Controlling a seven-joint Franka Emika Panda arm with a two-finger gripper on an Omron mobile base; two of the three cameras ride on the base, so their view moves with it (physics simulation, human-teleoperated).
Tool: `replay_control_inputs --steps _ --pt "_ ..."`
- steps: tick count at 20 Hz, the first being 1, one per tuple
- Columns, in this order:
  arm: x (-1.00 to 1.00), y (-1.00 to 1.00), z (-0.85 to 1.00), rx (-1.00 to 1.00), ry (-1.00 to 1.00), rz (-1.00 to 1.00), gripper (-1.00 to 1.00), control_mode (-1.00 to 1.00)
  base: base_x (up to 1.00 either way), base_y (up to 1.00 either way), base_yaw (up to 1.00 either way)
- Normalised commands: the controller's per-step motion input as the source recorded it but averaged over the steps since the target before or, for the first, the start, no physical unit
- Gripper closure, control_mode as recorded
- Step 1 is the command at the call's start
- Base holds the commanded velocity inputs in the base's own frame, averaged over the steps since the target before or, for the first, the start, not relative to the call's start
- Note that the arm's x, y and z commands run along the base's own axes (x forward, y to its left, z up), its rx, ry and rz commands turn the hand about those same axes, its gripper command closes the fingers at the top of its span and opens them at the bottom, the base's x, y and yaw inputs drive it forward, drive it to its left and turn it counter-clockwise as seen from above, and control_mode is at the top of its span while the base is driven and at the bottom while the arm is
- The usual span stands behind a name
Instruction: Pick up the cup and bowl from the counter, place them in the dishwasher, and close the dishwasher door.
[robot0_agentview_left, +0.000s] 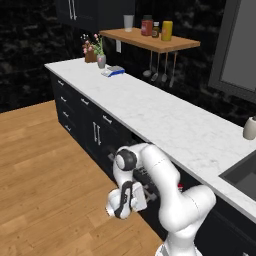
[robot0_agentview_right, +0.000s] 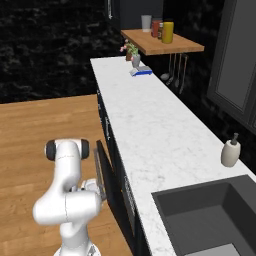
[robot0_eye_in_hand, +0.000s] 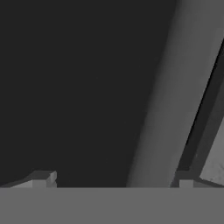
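Since the counter (robot0_agentview_left: 165, 115) carries neither cup nor bowl on its visible stretch, both are judged already loaded, though the inside of the dishwasher (robot0_agentview_left: 150, 185) is mostly hidden by the arm. What remains is shutting the dishwasher door (robot0_agentview_right: 102, 172), which stands tilted, nearly upright, just below the counter edge (not yet flush). The gripper (robot0_eye_in_hand: 111, 179) sits pressed close to the door's dark face beside its grey bar handle (robot0_eye_in_hand: 166, 109), fingertips (robot0_eye_in_hand: 41, 178) apart and holding nothing. Far along the counter: a flower vase (robot0_agentview_left: 101, 60); near the sink: a soap bottle (robot0_agentview_right: 230, 152).
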Motion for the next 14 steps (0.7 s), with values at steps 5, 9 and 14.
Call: replay_control_inputs --steps 5,9,14 --pt "1.0 -1.0 -0.68 0.13 0.14 0.0 -1.0 -1.0 0.0 0.0 0.0" --pt "1.0 -1.0 -0.71 0.12 0.15 0.0 -1.0 -1.0 0.0 0.0 0.0" --pt "1.0 -1.0 -0.71 0.12 0.16 0.0 -1.0 -1.0 0.0 0.0 0.0"
